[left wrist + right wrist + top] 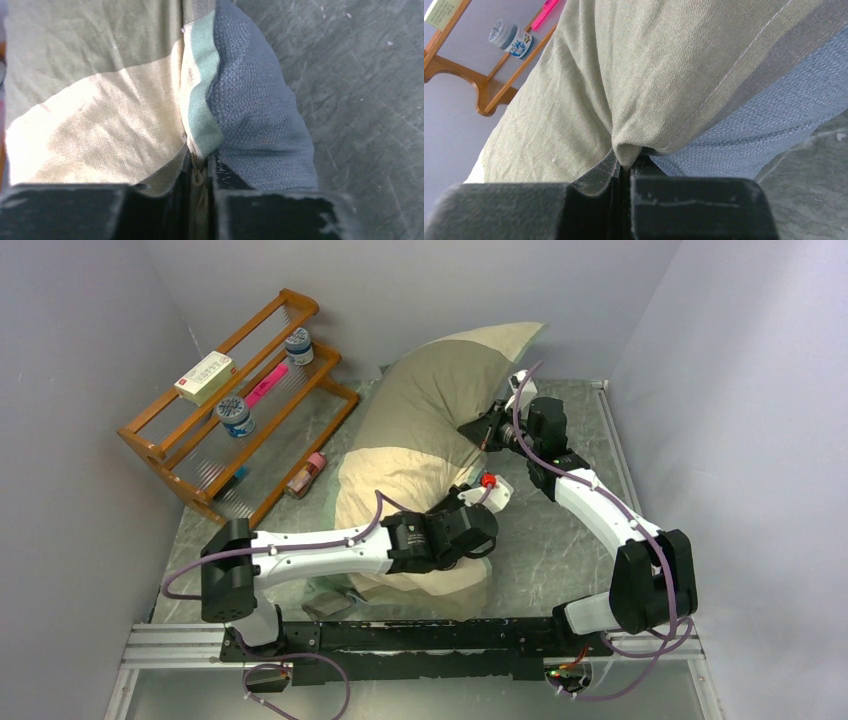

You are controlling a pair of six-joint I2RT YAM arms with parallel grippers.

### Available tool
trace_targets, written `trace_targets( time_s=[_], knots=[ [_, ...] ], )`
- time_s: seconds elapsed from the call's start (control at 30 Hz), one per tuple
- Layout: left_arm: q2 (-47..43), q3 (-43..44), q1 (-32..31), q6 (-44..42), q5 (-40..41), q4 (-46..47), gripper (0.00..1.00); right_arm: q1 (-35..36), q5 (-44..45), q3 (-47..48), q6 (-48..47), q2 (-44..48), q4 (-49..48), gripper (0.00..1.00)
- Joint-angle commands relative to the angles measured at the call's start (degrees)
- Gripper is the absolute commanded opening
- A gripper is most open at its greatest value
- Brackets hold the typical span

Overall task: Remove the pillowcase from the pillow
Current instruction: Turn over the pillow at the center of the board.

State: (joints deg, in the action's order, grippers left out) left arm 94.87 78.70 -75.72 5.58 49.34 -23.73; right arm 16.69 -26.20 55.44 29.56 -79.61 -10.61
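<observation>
Pillowcase [420,420], checked face up, is pinched in both jaws; left gripper [200,169] nips its green edge, right gripper [625,167] an olive fold.

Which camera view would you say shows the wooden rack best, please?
The top view: the whole rack is in sight at the far left, both shelves and all. The right wrist view catches only one end of it, past the pillowcase. The left wrist view shows nothing clear of it.
</observation>
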Motion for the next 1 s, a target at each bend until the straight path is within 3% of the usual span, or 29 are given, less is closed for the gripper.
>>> trace_targets(
  time_s=[0.0, 0.33, 0.73, 0.97],
  knots=[
    [-4.1, -1.1, 1.4, -1.1, 1.5, -5.5, 0.06, 1.7, -3.9, 4.5, -0.8, 2.9, -2.8, 0.0],
    [-7.8, 11.4, 1.4, -10.0, -12.9, -5.9, 0.05, -0.4, 0.7, 13.8, -4.0, 3.5, 1.8, 0.0],
    [-4.2, 28.6, 1.4, -12.5, -26.6, -7.4, 0.05, -5.3, 8.6, 27.9, -10.3, 4.8, 10.3, 0.0],
    [-4.3, 26.2, 4.7, -9.1, -37.9, -3.2, 0.05, -5.5, 15.3, 33.6, -16.4, 7.4, 16.7, 0.0]
  ],
)
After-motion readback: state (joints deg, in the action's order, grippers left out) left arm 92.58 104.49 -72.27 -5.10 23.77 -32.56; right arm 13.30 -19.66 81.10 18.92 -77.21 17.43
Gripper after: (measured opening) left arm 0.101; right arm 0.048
